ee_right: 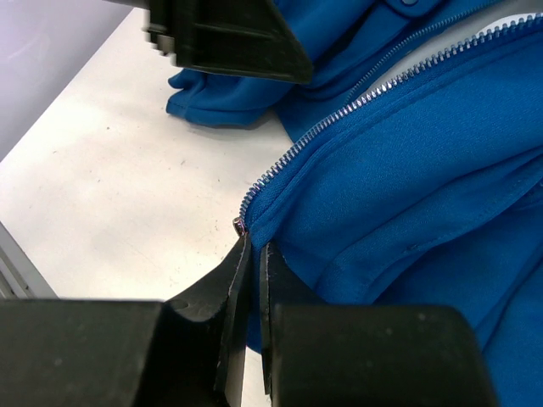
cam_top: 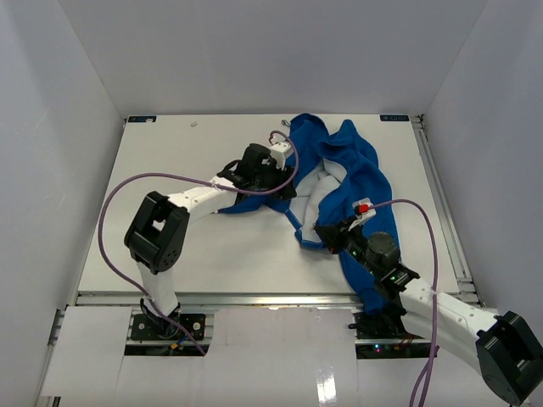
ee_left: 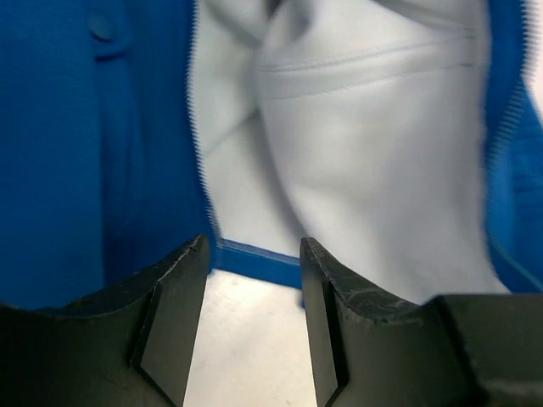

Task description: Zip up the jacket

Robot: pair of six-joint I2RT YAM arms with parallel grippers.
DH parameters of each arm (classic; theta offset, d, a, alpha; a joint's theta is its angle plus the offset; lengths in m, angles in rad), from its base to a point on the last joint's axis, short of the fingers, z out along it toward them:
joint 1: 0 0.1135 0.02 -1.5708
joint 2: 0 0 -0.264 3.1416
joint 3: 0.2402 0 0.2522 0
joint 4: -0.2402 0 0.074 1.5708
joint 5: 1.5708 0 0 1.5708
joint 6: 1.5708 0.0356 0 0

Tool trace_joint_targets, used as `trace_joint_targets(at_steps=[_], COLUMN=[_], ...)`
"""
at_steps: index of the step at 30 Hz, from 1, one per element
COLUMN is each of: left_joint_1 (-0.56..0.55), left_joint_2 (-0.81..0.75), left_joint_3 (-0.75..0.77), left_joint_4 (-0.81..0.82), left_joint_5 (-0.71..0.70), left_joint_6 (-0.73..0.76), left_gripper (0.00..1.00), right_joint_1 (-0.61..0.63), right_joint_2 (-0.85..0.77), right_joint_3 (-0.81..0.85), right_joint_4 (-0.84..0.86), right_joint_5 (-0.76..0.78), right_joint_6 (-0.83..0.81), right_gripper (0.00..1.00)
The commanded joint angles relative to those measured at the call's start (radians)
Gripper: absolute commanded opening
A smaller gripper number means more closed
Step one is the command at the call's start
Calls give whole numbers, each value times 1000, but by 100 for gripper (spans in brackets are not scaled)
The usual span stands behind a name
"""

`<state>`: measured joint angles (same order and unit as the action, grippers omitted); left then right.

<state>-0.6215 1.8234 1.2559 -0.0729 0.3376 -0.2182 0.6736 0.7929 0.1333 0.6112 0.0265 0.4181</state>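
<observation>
The royal-blue jacket lies crumpled on the right half of the white table, front open, with its pale lining showing. My left gripper hovers at the jacket's left front edge. Its jaws stand open with only table between them, and the blue hem and white lining lie just beyond the tips. My right gripper is shut on the jacket's lower front corner, right at the bottom end of the silver zipper teeth.
The white table is boxed in by grey walls on three sides. A metal rail runs along its right edge. Purple cables loop off both arms. The left gripper's black body shows at the top of the right wrist view.
</observation>
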Motion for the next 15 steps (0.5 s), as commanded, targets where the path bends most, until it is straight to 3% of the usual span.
trace_joint_targets(at_steps=[1,4,15], left_joint_1=[6,8,8], left_joint_2=[81,123,163], left_joint_3=[100,130,119], left_joint_4=[-145,-183,-215], left_joint_5=[-135,-204,-146], left_joint_6=[62,78,138], left_gripper=[57,55,53], right_joint_1=[-4,-5,-6], right_joint_2=[-25,-30,-54], right_joint_3=[2,-1,-12], right_joint_4=[30,30,32], right_joint_5=[1,-11,-17], right_joint_6=[-1,2,7], right_gripper=[8,8,8])
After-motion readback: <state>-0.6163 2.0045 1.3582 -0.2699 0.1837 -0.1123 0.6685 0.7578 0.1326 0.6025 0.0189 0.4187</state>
